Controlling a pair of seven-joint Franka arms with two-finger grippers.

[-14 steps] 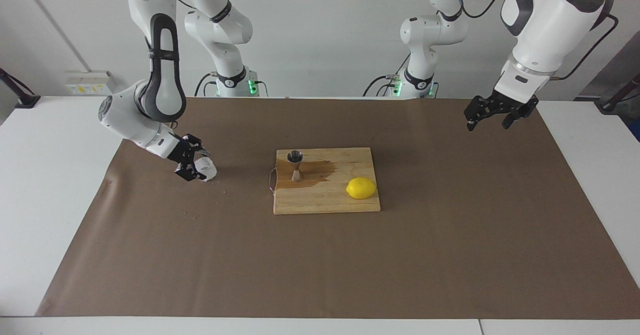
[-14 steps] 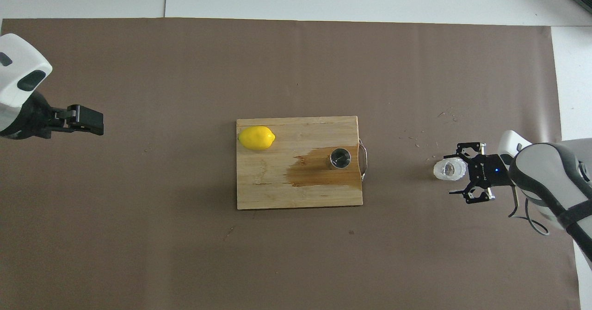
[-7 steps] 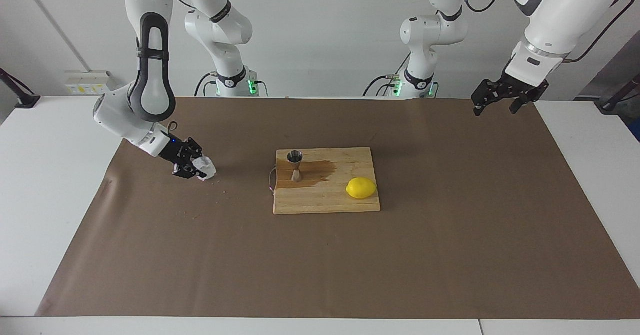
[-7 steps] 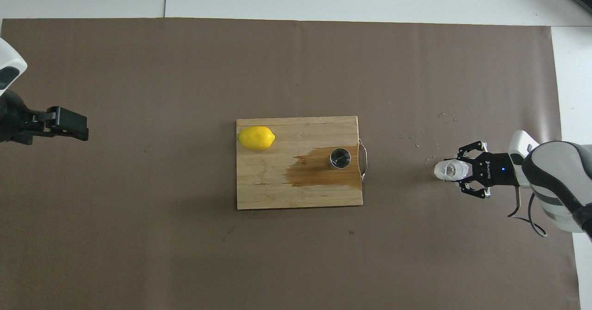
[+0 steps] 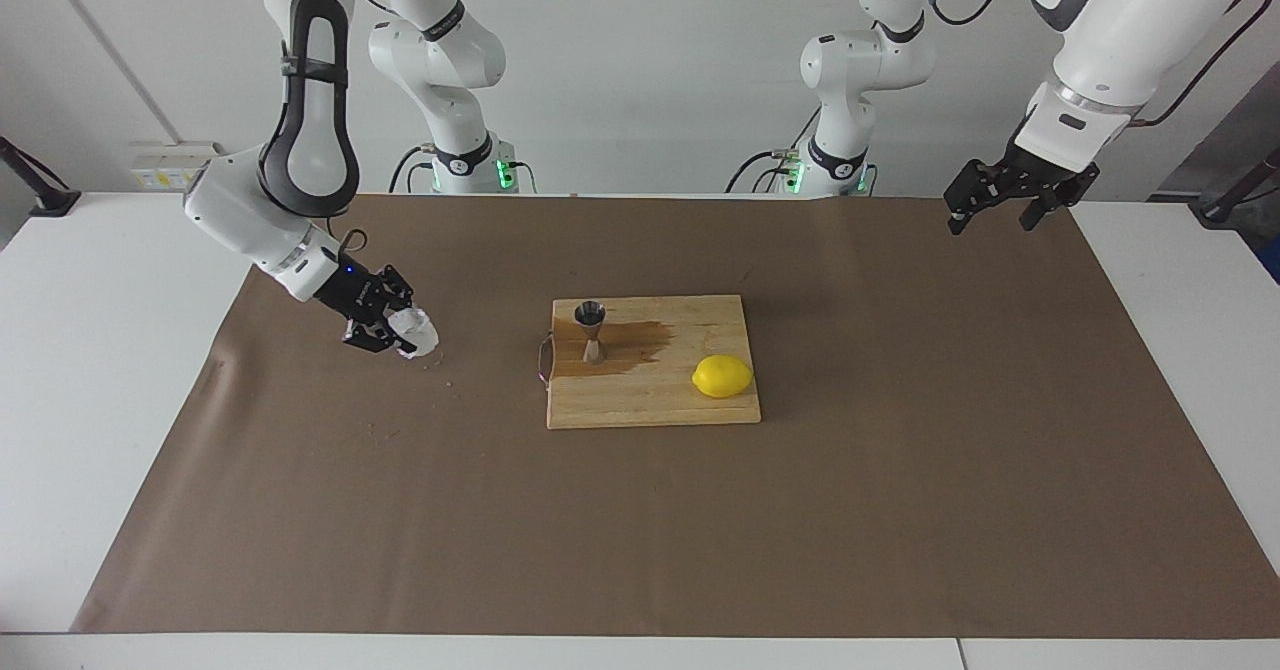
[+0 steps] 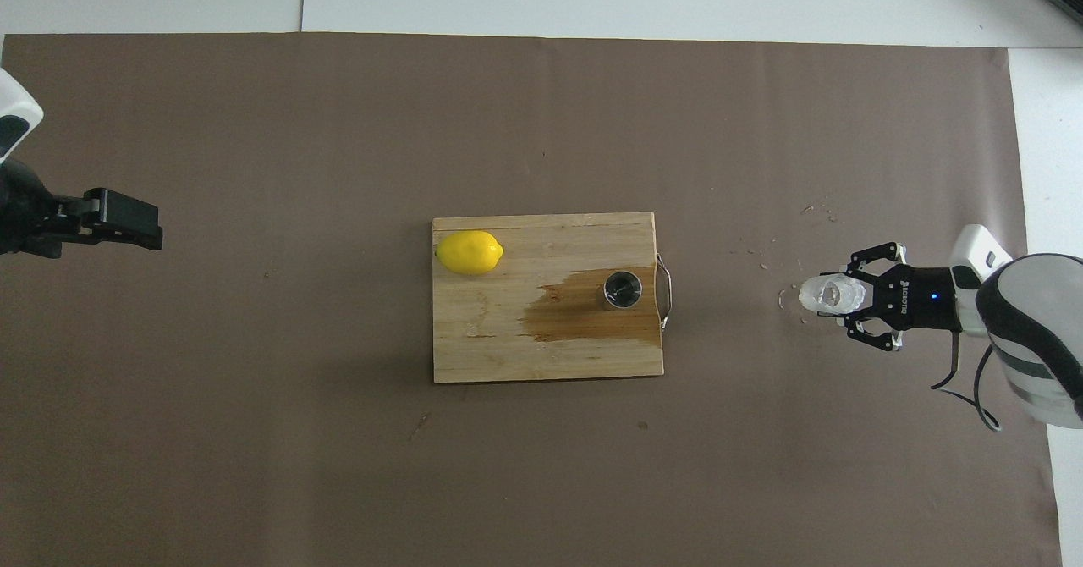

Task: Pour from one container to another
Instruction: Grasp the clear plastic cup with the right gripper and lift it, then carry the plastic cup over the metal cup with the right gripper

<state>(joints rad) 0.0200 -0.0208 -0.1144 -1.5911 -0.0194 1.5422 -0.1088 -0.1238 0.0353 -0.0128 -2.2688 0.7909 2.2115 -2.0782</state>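
The whitish crinkled plastic cup (image 5: 414,332) (image 6: 831,294) is at the right arm's end of the brown mat, with my right gripper (image 5: 393,327) (image 6: 850,299) shut on it, just above the mat. The steel jigger (image 5: 590,331) (image 6: 623,289) stands upright on the wooden cutting board (image 5: 690,405) (image 6: 508,347), on a dark wet stain. My left gripper (image 5: 1006,202) (image 6: 127,219) hangs high over the mat's left-arm end, open and holding nothing, and that arm waits.
A yellow lemon (image 5: 722,376) (image 6: 470,252) lies on the board toward the left arm's end. The board has a metal handle (image 6: 667,292) on the edge nearest the cup. Small crumbs dot the mat (image 6: 541,465) near the cup.
The right gripper closed on the cup and has raised it slightly, its wrist swinging up and back. The left arm rose and drew back toward its base.
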